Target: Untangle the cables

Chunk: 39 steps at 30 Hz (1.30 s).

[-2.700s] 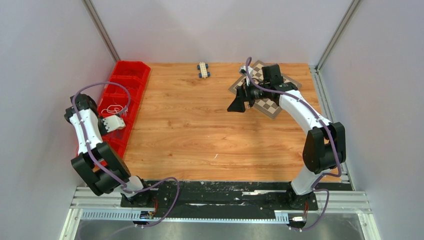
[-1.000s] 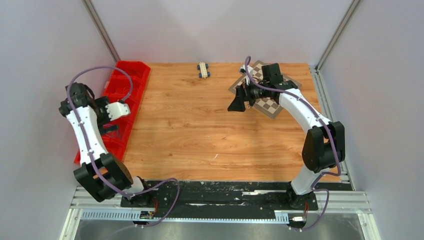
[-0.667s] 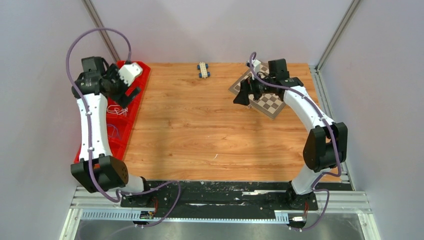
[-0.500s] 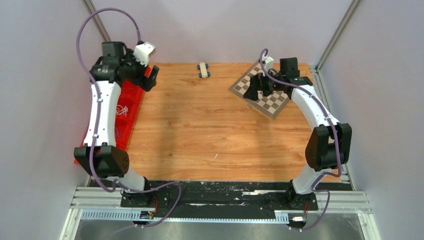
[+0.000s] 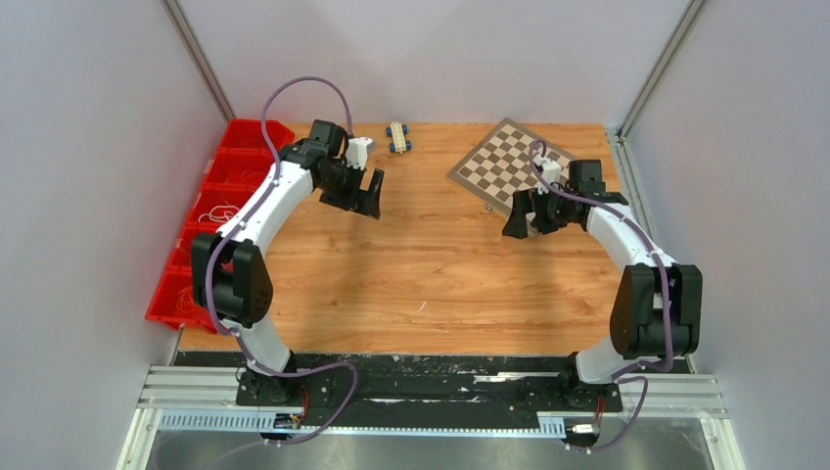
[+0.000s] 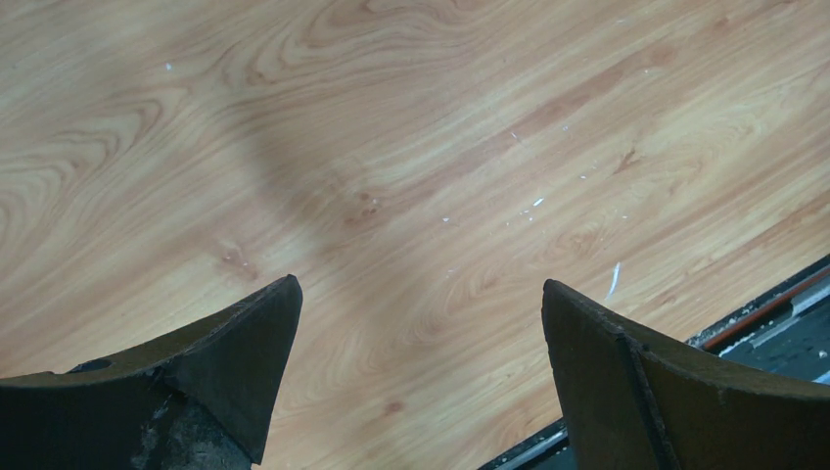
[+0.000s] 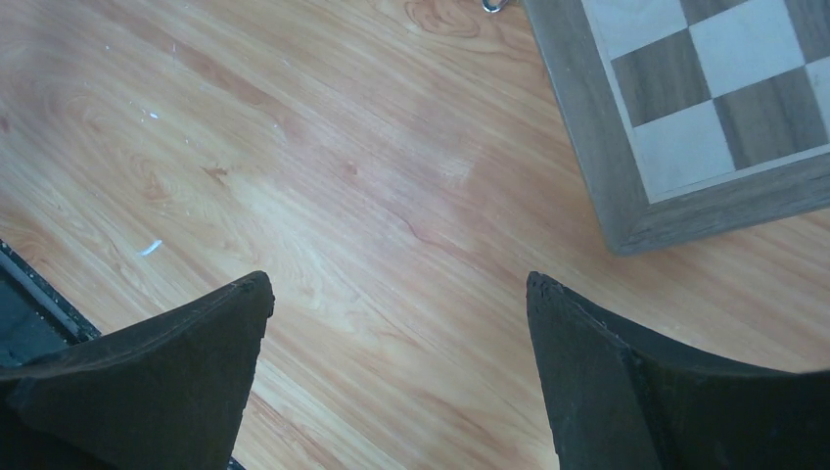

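Note:
The cables (image 5: 221, 211) show only as faint thin white loops inside a compartment of the red bins (image 5: 238, 160) at the table's left edge; their other colours are too small to make out. My left gripper (image 5: 370, 200) hangs over bare wood to the right of the bins, well apart from them. In the left wrist view this gripper (image 6: 421, 294) stands open with nothing between its fingers. My right gripper (image 5: 516, 223) hovers just in front of the chessboard (image 5: 509, 166). The right wrist view also shows an open, empty gripper (image 7: 396, 286).
A small blue-and-beige toy block (image 5: 397, 136) lies at the table's back edge. The chessboard's corner (image 7: 675, 147) sits up and to the right of my right fingers. A tiny metal piece (image 5: 486, 208) lies beside it. Black base rails run along the near edge (image 5: 431, 377).
The left arm has swung across from over the red bins to bare wood left of the table's middle. The right arm has drawn back off the chessboard. Both grippers are now open and empty.

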Each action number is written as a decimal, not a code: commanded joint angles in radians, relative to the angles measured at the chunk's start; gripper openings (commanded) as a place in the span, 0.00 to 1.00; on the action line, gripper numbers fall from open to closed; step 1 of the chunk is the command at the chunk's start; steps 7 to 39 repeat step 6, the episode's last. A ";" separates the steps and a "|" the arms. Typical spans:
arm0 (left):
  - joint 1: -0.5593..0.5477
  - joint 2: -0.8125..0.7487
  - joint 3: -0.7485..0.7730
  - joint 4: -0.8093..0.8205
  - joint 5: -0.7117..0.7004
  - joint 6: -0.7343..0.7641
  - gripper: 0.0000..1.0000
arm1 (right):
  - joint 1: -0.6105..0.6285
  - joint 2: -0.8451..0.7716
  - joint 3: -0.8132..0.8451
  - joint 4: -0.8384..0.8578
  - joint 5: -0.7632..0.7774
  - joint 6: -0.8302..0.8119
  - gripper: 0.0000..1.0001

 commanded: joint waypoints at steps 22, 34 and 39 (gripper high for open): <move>-0.022 -0.028 -0.066 -0.001 -0.072 -0.005 1.00 | 0.004 -0.036 -0.003 0.026 -0.014 0.057 1.00; -0.022 -0.028 -0.066 -0.001 -0.072 -0.005 1.00 | 0.004 -0.036 -0.003 0.026 -0.014 0.057 1.00; -0.022 -0.028 -0.066 -0.001 -0.072 -0.005 1.00 | 0.004 -0.036 -0.003 0.026 -0.014 0.057 1.00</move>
